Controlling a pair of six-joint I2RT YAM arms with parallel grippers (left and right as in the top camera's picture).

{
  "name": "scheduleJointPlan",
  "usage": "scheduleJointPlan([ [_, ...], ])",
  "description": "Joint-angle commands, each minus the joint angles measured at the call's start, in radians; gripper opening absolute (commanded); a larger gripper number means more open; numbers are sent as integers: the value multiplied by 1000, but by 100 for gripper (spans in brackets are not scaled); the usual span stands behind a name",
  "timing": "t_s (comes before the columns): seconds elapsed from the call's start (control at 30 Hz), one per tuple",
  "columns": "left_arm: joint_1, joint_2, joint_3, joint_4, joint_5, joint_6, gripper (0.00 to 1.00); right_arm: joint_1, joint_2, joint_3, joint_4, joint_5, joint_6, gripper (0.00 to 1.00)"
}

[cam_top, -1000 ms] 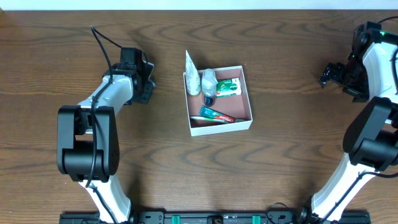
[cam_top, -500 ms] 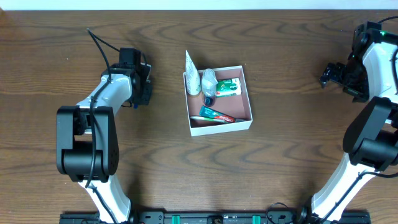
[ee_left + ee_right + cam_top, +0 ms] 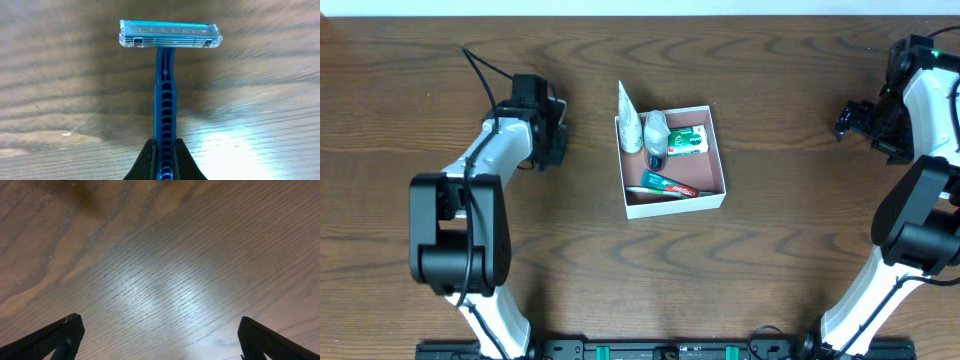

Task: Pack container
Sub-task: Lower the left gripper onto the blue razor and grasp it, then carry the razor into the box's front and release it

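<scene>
The container (image 3: 718, 150), a shallow white cardboard box with a pinkish-brown inside, sits mid-table. It holds a white tube (image 3: 631, 128), a green packet (image 3: 686, 139) and a toothpaste tube (image 3: 668, 185). My left gripper (image 3: 548, 150) is left of the box, shut on a blue disposable razor (image 3: 165, 90). In the left wrist view its jaws (image 3: 165, 161) clamp the handle, and the clear-capped head (image 3: 170, 34) points away over the wood. My right gripper (image 3: 846, 119) is far right, open and empty; its fingertips (image 3: 159, 335) frame bare wood.
The wooden table (image 3: 780, 250) spreads all round the box. A white tube (image 3: 623, 97) stands up at the box's back-left corner. A black cable (image 3: 485, 70) trails from the left arm.
My left gripper has shifted slightly, toward the near side and back, with the razor in it. The right arm and the box have not moved.
</scene>
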Motion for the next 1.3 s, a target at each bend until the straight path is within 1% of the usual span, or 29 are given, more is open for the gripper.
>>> scheduleJointPlan([
  [0.0,-2,-130,66,2,23,-8,6,-3,0,3,0,10,11,99],
  [0.3,-28,-431,95,22,29,-5,6,-4,0,3,0,10,11,99],
  [0.37,-47,-490,95,26,79,-4,6,-3,0,3,0,10,11,99],
  [0.4,-61,-521,95,27,130,7,6,-3,0,3,0,10,11,99],
  [0.47,-95,-573,95,27,234,55,6,-3,0,3,0,10,11,99],
  [0.53,-144,-613,95,27,304,107,6,-3,0,3,0,10,11,99],
  [0.7,-314,-677,95,10,330,219,6,-3,0,3,0,10,10,99],
  [0.83,-471,-684,94,-40,329,332,6,-3,0,3,0,10,11,99],
  [0.9,-544,-671,94,-74,327,415,6,-3,0,3,0,10,11,99],
  [0.97,-602,-651,94,-104,289,483,6,-3,0,3,0,10,11,99],
  [1.1,-673,-584,94,-125,166,501,6,-3,0,3,0,10,10,99],
  [1.27,-687,-455,94,-135,55,501,6,-3,0,3,0,10,10,99],
])
